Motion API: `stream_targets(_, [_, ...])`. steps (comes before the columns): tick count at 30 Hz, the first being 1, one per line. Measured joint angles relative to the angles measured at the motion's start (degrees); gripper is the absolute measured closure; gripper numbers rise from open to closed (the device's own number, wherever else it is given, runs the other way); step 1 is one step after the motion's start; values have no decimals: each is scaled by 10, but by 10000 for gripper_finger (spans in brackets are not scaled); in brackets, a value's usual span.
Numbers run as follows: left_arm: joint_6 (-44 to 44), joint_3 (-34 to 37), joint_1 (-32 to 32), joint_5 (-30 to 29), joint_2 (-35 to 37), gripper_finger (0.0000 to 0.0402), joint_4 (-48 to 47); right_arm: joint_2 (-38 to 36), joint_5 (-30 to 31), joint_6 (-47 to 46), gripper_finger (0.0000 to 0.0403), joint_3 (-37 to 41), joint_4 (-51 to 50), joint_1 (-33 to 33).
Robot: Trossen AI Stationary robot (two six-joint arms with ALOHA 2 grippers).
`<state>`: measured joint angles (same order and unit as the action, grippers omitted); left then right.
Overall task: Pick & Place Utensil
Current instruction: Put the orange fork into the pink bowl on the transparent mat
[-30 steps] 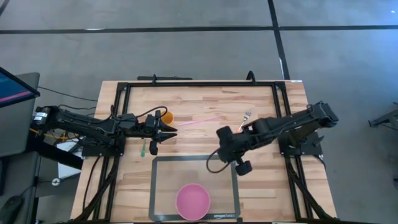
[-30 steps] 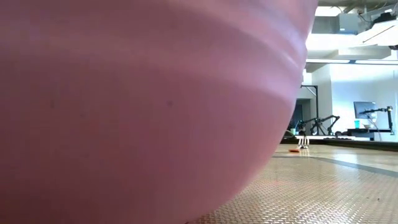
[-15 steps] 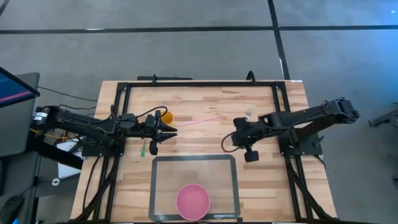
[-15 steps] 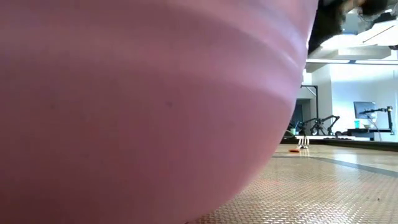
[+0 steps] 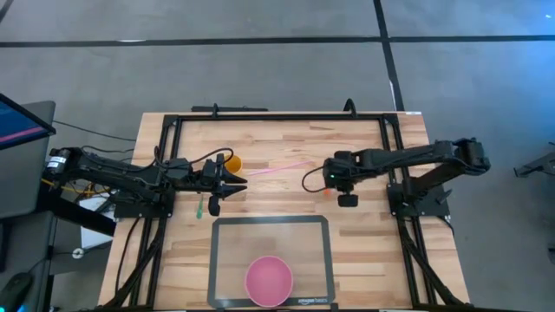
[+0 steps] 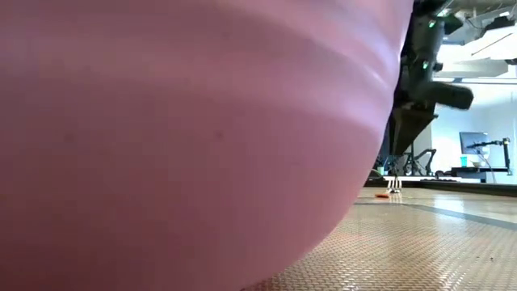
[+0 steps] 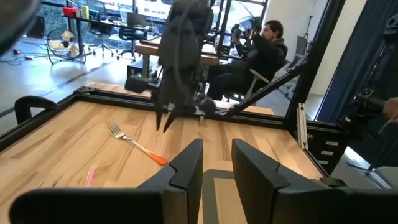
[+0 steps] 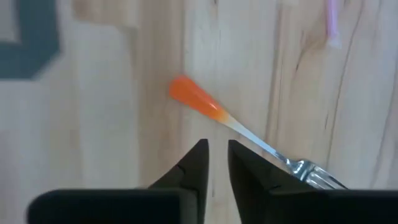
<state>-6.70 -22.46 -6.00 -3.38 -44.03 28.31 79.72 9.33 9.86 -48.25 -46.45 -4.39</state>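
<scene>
A fork with an orange handle [image 8: 194, 99] and metal tines [image 8: 305, 169] lies flat on the wooden table; it also shows in the left wrist view [image 7: 134, 142] and in the low view [image 6: 393, 185]. My right gripper [image 5: 334, 178] hangs over the fork, pointing down, its fingers [image 8: 216, 155] nearly together just beside the fork's neck and above it, touching nothing. My left gripper [image 5: 238, 182] waits at the table's left, its fingers [image 7: 216, 158] close together and empty. A pink bowl [image 5: 269, 279] stands on a grey mat [image 5: 227, 260].
An orange round thing [image 5: 231, 162] and a green piece [image 5: 199, 208] lie near my left gripper. A pink stick [image 5: 282, 168] lies between the two grippers. The bowl [image 6: 186, 121] fills most of the low view. A black frame [image 5: 277, 116] borders the table. People sit beyond the table [image 7: 264, 53].
My right gripper has gone from above the mat's far edge toward the table's far edge and a little to the right, over the fork, and has come down into the low view. The fork has stayed where it lay.
</scene>
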Motion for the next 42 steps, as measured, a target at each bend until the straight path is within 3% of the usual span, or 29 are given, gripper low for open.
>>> stream_targets(11, [0,0,0,0,0,315,0,109,101,52,248,0,16,-45])
stream_targets(18, [0,0,0,0,0,315,-4,164,112,96,213,-2,22,-61])
stream_targets(22, [-17,0,0,0,0,315,-66,182,141,107,216,-7,20,-59])
stream_targets(33, [-107,0,0,0,0,315,-261,189,130,180,250,-27,39,-66])
stream_targets(42, [-143,0,-1,0,0,315,-275,189,105,222,295,-28,37,-84])
